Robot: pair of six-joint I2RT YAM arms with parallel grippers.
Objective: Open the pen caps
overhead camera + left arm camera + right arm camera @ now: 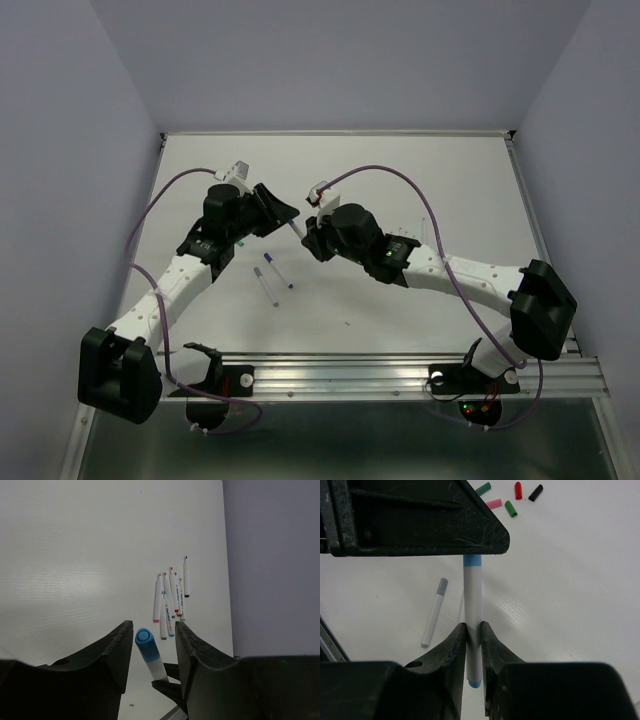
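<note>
Blue pen cap (pixel 146 642): was found fitted on 1 white pen (pixel 472 605), raised above the table (pixel 570 605). The barrel was clamped by the right gripper (pixel 473 627). The cap was flanked by the parted jaws of the left gripper (pixel 154 625), and a gap was seen on each side. 5 loose caps (pixel 511 509) and 1 grey-tipped pen (pixel 434 612) were laid on the table. Further pens (pixel 170 597) were grouped apart.
</note>
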